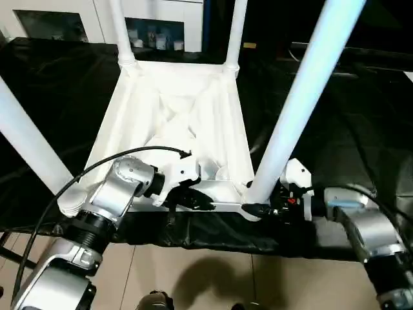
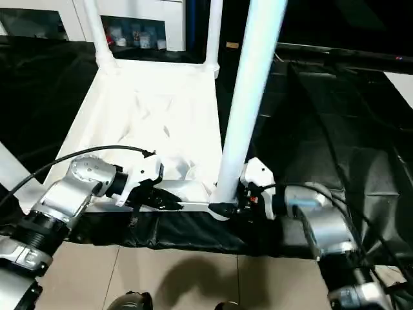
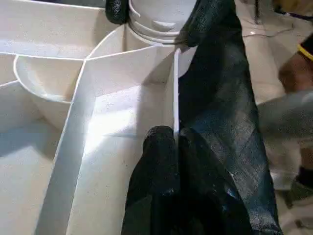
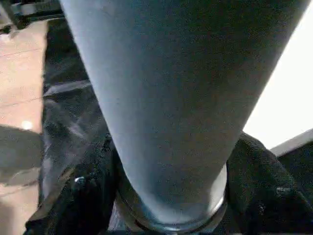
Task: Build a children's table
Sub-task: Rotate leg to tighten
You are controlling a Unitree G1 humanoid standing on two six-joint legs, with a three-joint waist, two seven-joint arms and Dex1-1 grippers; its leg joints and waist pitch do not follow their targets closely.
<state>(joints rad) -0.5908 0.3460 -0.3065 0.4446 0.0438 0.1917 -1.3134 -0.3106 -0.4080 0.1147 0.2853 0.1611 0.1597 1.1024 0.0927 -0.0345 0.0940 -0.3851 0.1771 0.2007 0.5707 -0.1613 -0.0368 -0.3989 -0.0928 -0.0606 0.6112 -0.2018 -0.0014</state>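
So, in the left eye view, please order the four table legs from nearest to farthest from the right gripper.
From the right gripper:
1. Near right leg, at the gripper itself.
2. Near left leg, across the table's near edge.
3. Far right leg, at the back.
4. Far left leg, at the back, diagonally opposite.

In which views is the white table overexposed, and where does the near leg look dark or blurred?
Left eye view: glare washes out the ribs of the table top; right eye view: the same glare. Right wrist view: the near leg looks grey, backlit and soft, with the right claw around its base. Left wrist view: bright patch on the ribs, left claw dark.
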